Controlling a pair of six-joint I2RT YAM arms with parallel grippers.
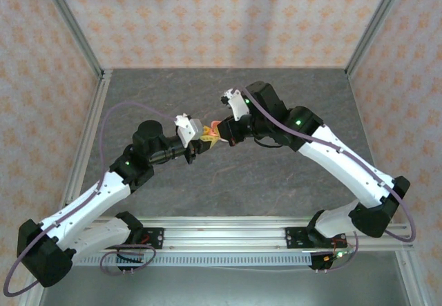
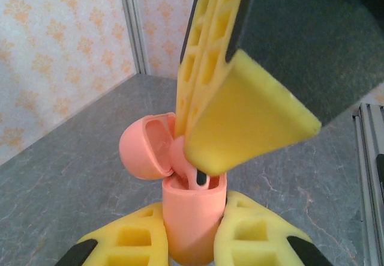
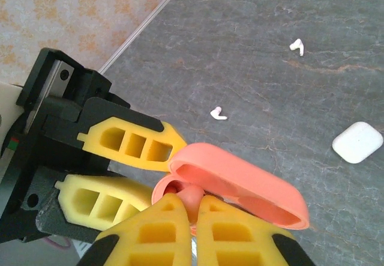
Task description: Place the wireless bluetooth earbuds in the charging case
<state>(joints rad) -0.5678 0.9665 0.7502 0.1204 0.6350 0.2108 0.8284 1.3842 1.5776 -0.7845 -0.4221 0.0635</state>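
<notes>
Presently the left gripper (image 2: pixel 192 242) clenches the open coral charging case (image 2: pixel 191 209), and the right gripper (image 3: pixel 192 209) pinches a coral earbud (image 2: pixel 183 158) into its socket. Two white earbuds (image 3: pixel 218 113), at its twelve and one o'clock, remain loose.

On left arm (image 1: pixel 90 202) and right arm (image 1: pixel 345 161) alike: white shells along long links, dotted with small dark screws, and black housings at joints and bases. Shows green lights (image 1: pixel 128 162) on black elbows, another near right wrist. Trails a thin purple cable (image 1: pixel 131 107) along each arm, looping wide at 7 and 4 o'clock in top view. Bears a white block (image 1: pixel 185 126) at each wrist. Ends in left gripper (image 3: pixel 168 169) and right gripper (image 3: pixel 193 230) with yellow fingers (image 3: pixel 89 139): wedge-shaped, pierced by square cells, edged with black strips, seated on black carriage with grey rail at 9 o'clock in right wrist view.
</notes>
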